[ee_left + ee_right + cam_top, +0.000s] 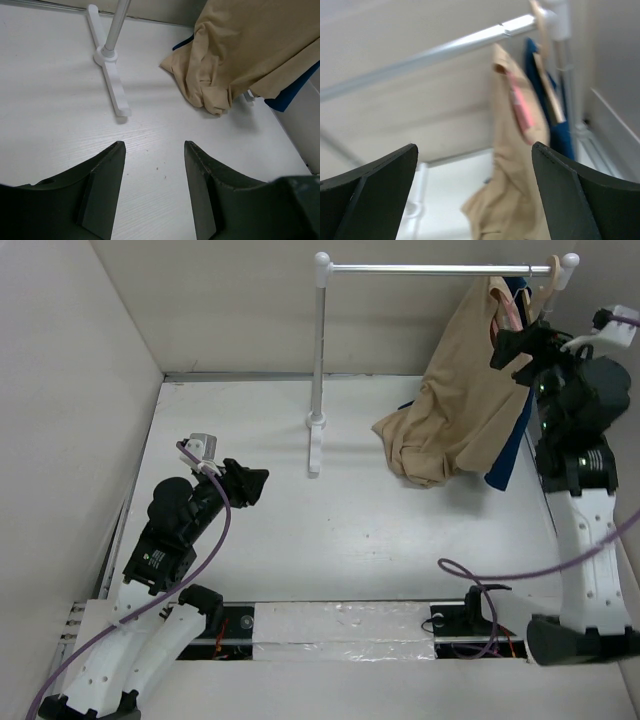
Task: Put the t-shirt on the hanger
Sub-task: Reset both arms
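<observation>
The tan t-shirt [455,410] hangs from the right end of the rail, its lower part bunched on the table; it also shows in the left wrist view [245,55] and the right wrist view [512,165]. The pink hanger [505,308] sticks out of the shirt's top, seen as a pink strip [520,107] in the right wrist view. My right gripper [520,345] is open and empty, raised just right of the shirt's top. My left gripper [250,483] is open and empty, well above the table at the left, far from the shirt.
A white clothes rail [440,270] stands on a post [320,350] with a foot [314,450] at table centre. A dark blue shirt [512,455] on a wooden hanger [547,285] hangs behind the tan one. White walls enclose the table.
</observation>
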